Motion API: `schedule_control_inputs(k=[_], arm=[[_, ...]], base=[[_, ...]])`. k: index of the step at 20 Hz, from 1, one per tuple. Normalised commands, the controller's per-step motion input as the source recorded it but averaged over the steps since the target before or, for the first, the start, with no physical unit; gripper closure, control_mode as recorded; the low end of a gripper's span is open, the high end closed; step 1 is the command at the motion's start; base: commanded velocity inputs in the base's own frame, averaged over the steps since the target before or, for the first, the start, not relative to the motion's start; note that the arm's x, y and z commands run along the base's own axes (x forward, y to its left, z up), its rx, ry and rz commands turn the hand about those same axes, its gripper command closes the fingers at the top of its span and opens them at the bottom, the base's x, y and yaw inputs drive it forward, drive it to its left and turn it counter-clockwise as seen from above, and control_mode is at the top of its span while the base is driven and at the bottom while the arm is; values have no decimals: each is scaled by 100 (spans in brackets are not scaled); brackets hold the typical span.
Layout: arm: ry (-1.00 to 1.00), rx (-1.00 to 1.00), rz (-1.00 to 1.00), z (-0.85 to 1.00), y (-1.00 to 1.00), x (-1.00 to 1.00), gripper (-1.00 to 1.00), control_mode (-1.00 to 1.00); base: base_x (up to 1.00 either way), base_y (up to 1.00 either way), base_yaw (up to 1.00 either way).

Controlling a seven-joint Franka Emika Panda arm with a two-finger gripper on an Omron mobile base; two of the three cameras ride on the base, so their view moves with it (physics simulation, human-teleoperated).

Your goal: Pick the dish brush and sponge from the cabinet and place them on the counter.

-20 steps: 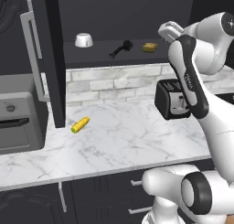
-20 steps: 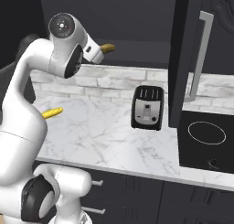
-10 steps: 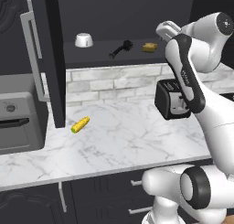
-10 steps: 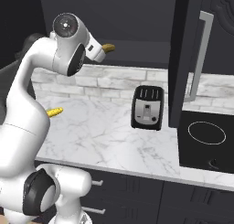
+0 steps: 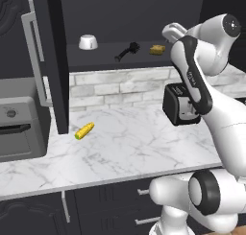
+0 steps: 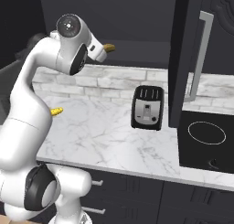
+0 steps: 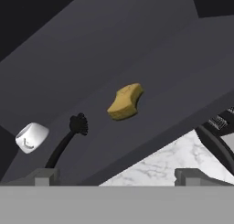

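**Nothing moved yet: brush and sponge both on the cabinet shelf**

Left base view: the dish brush [image 5: 127, 51] and the sponge [image 5: 156, 49] lie near each other on the open cabinet [image 5: 53, 61] shelf; the table [image 5: 125, 143] carries neither, so both transfers remain.

Right base view: the arm reaches up toward the shelf.

Hand view: the pincer [image 7: 118, 176] stands wide apart, empty, touching nothing, with the sponge [image 7: 124, 101] ahead and the dish brush [image 7: 68, 140] beside it.

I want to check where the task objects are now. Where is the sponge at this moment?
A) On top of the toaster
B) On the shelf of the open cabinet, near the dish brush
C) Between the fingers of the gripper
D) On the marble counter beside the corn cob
B: the sponge lies on the cabinet shelf, to the right of the dish brush, untouched by the open gripper.
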Motion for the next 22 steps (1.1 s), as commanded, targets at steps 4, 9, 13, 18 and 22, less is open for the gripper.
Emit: schedule_control_inputs(k=[4,9,13,18,22], arm=[[0,-1,0,-1,0,8,-100,-100],[0,-2,0,-4,0,15,-100,-100],[0,-3,0,-15,-1,18,-100,-100],[0,-2,0,-5,-3,23,-100,-100],[0,-2,0,0,-4,19,-100,-100]], base=[[0,0,0],[0,0,0],[0,0,0],[0,0,0],[0,0,0]])
